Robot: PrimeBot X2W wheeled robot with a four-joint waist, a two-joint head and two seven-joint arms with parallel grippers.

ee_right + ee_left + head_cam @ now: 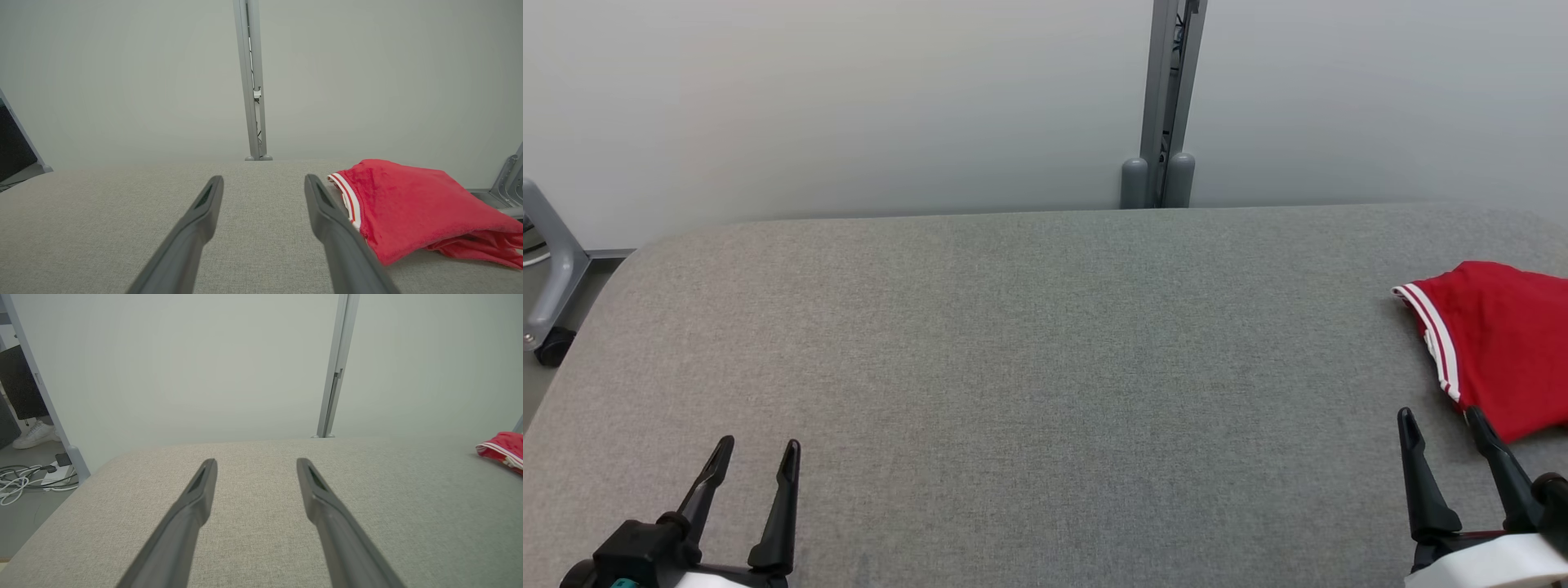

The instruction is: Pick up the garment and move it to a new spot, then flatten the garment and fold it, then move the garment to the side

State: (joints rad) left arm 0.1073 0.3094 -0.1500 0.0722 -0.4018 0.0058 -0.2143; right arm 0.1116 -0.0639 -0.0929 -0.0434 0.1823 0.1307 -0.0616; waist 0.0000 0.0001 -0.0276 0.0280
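Partly off-frame: red garment (1499, 343)

Soft, even, bright light (faint shadows), wrist-view edges bowed.

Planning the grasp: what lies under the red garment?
The grey fabric table shows around the red garment, which lies bunched on it; anything beneath its folds is hidden.

Grey fabric table (1013, 343) — folded red garment (1503, 343) at right edge
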